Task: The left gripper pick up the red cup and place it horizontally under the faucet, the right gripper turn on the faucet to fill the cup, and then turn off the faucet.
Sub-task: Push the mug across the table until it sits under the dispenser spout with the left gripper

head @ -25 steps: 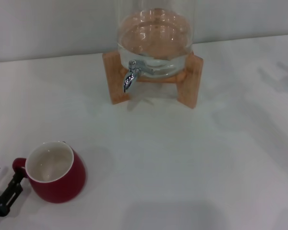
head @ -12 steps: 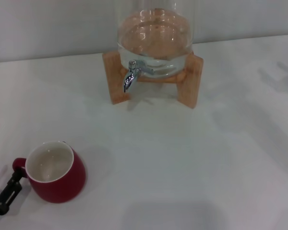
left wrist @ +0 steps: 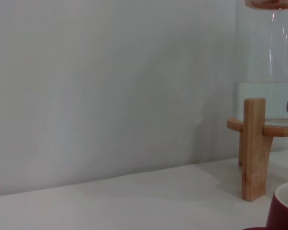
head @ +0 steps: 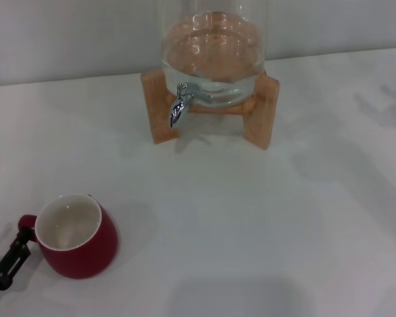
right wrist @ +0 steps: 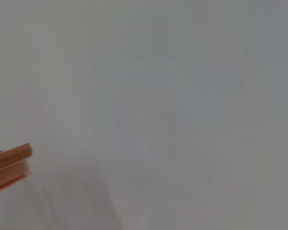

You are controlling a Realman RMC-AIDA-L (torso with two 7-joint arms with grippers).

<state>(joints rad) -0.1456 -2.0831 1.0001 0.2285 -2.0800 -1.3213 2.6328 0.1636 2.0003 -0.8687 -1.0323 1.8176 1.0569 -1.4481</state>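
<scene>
At the tabletop's near left corner the left gripper (head: 1, 254) sits just beside the cup's (head: 76, 239) handle, and compared with a second ago it has slid slightly nearer that edge and higher, so less of it shows; the cup itself has not moved. That suggests the pick-up is only at the approach stage: the claw is lining up on the handle side and nothing is grasped yet, so the cup is upright, empty, and well apart from the faucet (head: 179, 105), which juts from the jar (head: 212, 53) on its wooden stand (head: 261, 112) near the far edge. The lever looks untouched and no water runs. Only a few black finger parts of the left gripper are in the head view, cut off by the corner, so I cannot tell how wide they stand. Its wrist view shows none of its own fingers, just a sliver of the cup's rim, one stand leg and a glint of chrome. The right gripper is not visible; only a dark speck shows at the far right, and its wrist view gives little but blank wall and a wooden edge.
</scene>
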